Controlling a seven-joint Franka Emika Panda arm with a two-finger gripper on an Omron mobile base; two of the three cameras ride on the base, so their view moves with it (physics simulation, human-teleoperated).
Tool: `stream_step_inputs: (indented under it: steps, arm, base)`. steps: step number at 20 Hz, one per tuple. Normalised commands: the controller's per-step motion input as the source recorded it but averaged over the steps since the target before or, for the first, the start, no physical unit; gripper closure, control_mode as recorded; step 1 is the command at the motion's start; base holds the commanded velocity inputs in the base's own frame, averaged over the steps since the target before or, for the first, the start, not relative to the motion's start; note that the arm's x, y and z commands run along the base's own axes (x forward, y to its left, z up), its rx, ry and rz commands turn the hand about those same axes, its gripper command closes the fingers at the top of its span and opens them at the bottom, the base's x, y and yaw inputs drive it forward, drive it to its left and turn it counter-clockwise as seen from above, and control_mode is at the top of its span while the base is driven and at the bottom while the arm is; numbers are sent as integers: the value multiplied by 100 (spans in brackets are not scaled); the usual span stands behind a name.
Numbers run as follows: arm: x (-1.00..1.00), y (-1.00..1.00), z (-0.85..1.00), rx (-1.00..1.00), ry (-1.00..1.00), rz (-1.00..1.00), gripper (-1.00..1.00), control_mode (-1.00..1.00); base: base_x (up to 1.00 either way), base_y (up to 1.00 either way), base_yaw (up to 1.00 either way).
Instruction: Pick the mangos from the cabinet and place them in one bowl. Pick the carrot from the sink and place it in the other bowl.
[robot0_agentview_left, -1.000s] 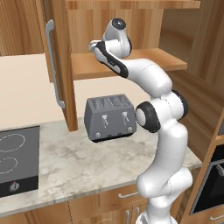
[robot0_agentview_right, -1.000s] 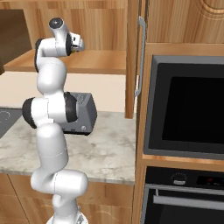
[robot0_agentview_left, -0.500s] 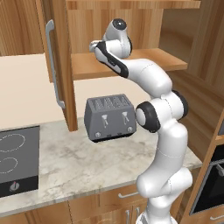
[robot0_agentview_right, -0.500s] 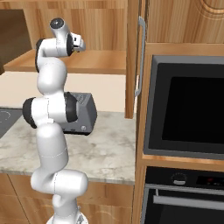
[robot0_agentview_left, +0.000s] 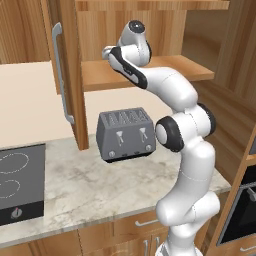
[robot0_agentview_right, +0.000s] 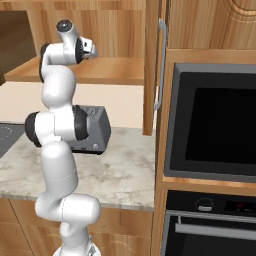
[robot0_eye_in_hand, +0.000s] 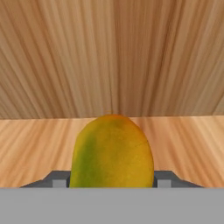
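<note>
- A marble countertop (robot0_agentview_left: 95, 190) is seen nearest the base, with a black cooktop (robot0_agentview_left: 17, 182) at its left end and a grey toaster (robot0_agentview_left: 125, 134) set further back.
- A black built-in oven (robot0_agentview_right: 215, 125) is fitted in the wooden column to the right.
- Above the toaster, the cabinet (robot0_agentview_left: 67, 75) stands open, its long silver handle (robot0_agentview_left: 61, 75) showing on the door.
- On the cabinet's plank shelf (robot0_eye_in_hand: 192, 144), a mango (robot0_eye_in_hand: 113, 151) is clasped between the fingers of the gripper (robot0_eye_in_hand: 112, 180), closed against its sides.
</note>
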Motion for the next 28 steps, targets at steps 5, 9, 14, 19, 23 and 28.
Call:
stream_step_inputs:
  steps: [5,9,14,19,23,28]
  arm:
    - [-37,-1,35,0,0,-2,100,-100]
    - [-46,-8,3,0,-2,-2,100,-100]
    - [-58,-6,0,0,-2,-1,100,-100]
    - [-64,-8,0,1,0,0,100,-100]
    - [-74,-7,4,3,0,0,100,-100]
    - [-79,-7,5,4,0,0,100,-100]
  base:
    - [0,0,0]
    - [0,0,0]
    - [0,0,0]
    - [0,0,0]
    - [0,0,0]
    - [0,0,0]
